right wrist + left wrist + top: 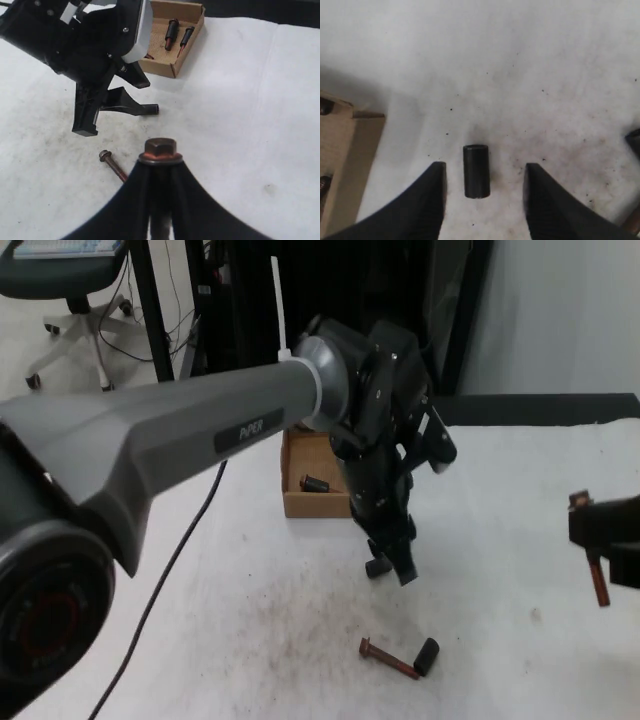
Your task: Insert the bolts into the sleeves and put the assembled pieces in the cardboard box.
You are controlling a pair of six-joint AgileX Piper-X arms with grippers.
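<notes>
A black sleeve (476,171) lies flat on the white bench, between the spread fingers of my open left gripper (485,167). That gripper (392,558) hangs low over the bench's middle, just in front of the cardboard box (300,502). My right gripper (160,167) is shut on a rusty bolt (160,149) whose hex head sticks out past the fingertips. It holds the bolt (598,582) above the bench at the right edge. A loose bolt (385,656) lies nearer the front with a second sleeve (427,655) at its tip.
The cardboard box (186,48) holds three assembled pieces (171,31) and sits behind the left gripper. A black cable (165,585) runs across the bench's left side. The left arm's grey link (170,435) spans the left half of the high view.
</notes>
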